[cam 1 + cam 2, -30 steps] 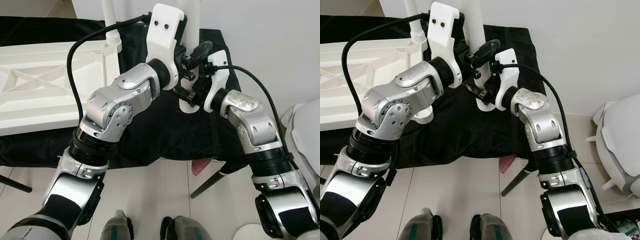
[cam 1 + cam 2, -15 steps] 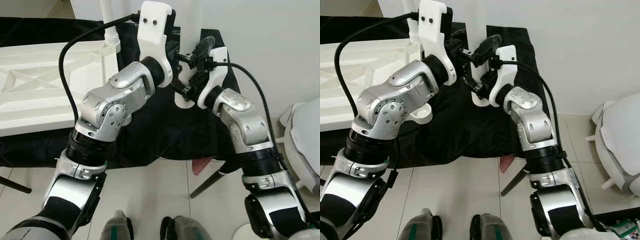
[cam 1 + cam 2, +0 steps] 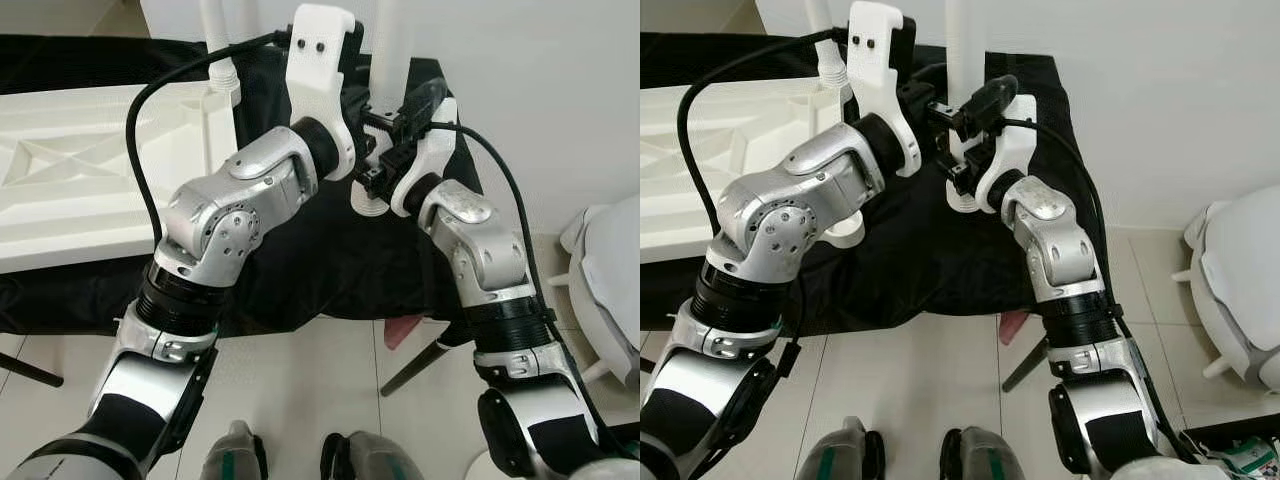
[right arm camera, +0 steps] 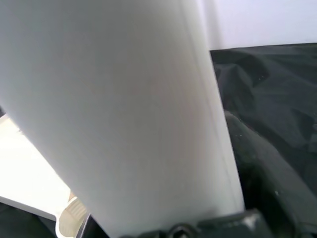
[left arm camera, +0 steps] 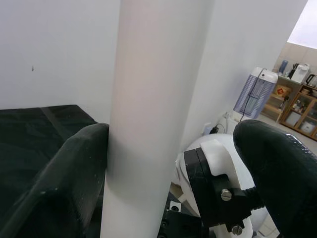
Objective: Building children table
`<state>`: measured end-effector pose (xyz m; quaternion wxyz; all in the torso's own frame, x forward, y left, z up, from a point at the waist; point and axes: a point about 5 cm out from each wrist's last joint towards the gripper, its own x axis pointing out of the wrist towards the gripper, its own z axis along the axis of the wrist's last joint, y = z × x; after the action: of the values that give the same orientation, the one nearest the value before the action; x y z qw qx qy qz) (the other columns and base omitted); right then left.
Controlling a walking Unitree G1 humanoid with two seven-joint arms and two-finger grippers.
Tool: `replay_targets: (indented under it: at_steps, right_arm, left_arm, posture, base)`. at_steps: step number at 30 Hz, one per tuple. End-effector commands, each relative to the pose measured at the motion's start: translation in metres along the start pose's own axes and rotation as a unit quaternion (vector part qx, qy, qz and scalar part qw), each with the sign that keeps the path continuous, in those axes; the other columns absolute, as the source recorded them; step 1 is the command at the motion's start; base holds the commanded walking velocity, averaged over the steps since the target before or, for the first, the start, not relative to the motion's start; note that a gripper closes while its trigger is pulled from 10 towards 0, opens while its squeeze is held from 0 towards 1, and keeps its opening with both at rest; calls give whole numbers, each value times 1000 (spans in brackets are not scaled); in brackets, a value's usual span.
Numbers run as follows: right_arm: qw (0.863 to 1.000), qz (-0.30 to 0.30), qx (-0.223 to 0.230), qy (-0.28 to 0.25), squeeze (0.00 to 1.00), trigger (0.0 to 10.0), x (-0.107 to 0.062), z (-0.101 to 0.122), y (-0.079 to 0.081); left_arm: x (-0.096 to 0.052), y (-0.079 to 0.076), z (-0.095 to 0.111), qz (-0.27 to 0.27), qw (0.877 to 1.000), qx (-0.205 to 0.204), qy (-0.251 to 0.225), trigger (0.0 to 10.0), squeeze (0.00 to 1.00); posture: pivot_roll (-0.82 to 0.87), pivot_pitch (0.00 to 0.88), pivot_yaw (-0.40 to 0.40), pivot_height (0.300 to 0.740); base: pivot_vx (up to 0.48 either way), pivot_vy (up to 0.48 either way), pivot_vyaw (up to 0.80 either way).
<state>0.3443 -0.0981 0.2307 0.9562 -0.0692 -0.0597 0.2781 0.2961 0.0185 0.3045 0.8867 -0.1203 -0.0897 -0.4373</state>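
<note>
So here's where we are with the kids' table. Far left, the white moulded plastic tabletop (image 3: pixel 70 180) is lying upside down on the black cloth-covered work table (image 3: pixel 330 270), ribbed underside facing up. One white round plastic leg (image 3: pixel 216 45) is already standing in the far corner socket, so we'd call that one done.

Moving right, our left gripper (image 5: pixel 168 163) is up against the second white plastic tube leg (image 3: pixel 388 50). In the left wrist view one black finger (image 5: pixel 64 183) is touching the tube while the other sits well off it, so that one's spread, not clamping.

Then the right gripper (image 3: pixel 975 135) is on the same leg, lower down, just above its ribbed threaded end (image 3: pixel 368 203), which hangs close over the cloth. The right wrist view has the tube pressed right against the camera; we honestly can't tell whether those fingers are pinching it or loose.

That leg is upright but well apart from the tabletop, so it hasn't gone into a socket yet. What's left, as we see it: carry it over, seat it, then the remaining legs and a flip.
</note>
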Motion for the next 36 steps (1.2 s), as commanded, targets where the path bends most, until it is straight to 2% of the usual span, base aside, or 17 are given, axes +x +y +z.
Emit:
replay_targets:
  at_steps: [1,9,10,19,21,23,26,27,28,30,32,36]
  right_arm:
    - [999,-44,15,27,0,10000,0,-8,-12]
    - [996,-82,27,33,0,10000,-1,-12,-20]
    - [994,-96,34,35,0,10000,-2,-14,-23]
    - [992,-121,44,17,0,10000,-6,-15,-28]
    - [987,-148,52,-21,0,10000,-11,-13,-30]
    - [987,-148,52,-21,0,10000,-11,-13,-30]
    - [981,-173,59,-62,0,10000,-18,-14,-29]
    - [981,-173,59,-62,0,10000,-18,-14,-29]
    - [980,-177,60,-75,0,10000,-20,-15,-27]
    - [978,-180,60,-83,0,10000,-21,-15,-26]
    - [976,-184,55,-103,0,10000,-25,-18,-23]
    - [974,-190,52,-116,0,10000,-27,-21,-21]
  left_arm:
    - [1,-27,6,-147,989,-7,-15,10000,0]
    - [1,-18,11,-119,992,-14,-30,10000,0]
    - [0,-11,14,-99,994,-19,-42,10000,0]
    - [-3,1,12,-56,997,-8,-42,10000,0]
    - [-8,17,5,2,999,-6,-40,10000,0]
    - [-8,17,5,2,999,-6,-40,10000,0]
    - [-16,41,-8,86,996,7,-29,10000,0]
    - [-16,41,-8,86,996,7,-29,10000,0]
    - [-19,48,-14,114,993,12,-25,10000,0]
    - [-21,52,-17,130,991,15,-22,10000,0]
    - [-26,62,-28,168,985,30,-9,10000,0]
    - [-31,69,-37,201,979,43,0,10000,0]
  posture:
    - [-140,75,-13,740]
    - [-141,75,-14,740]
    - [-139,75,-14,740]
    - [-136,72,-11,740]
    - [-137,69,-7,740]
    - [-137,69,-7,740]
    - [-137,65,-7,740]
    - [-137,65,-7,740]
    - [-137,65,-8,740]
    - [-137,65,-8,740]
    - [-133,58,-9,740]
    - [-131,55,-9,740]
  base:
    - [0,0,0]
    - [0,0,0]
    - [0,0,0]
    - [0,0,0]
    - [0,0,0]
    - [0,0,0]
    - [0,0,0]
    - [0,0,0]
    - [0,0,0]
    - [0,0,0]
    - [0,0,0]
    - [0,0,0]
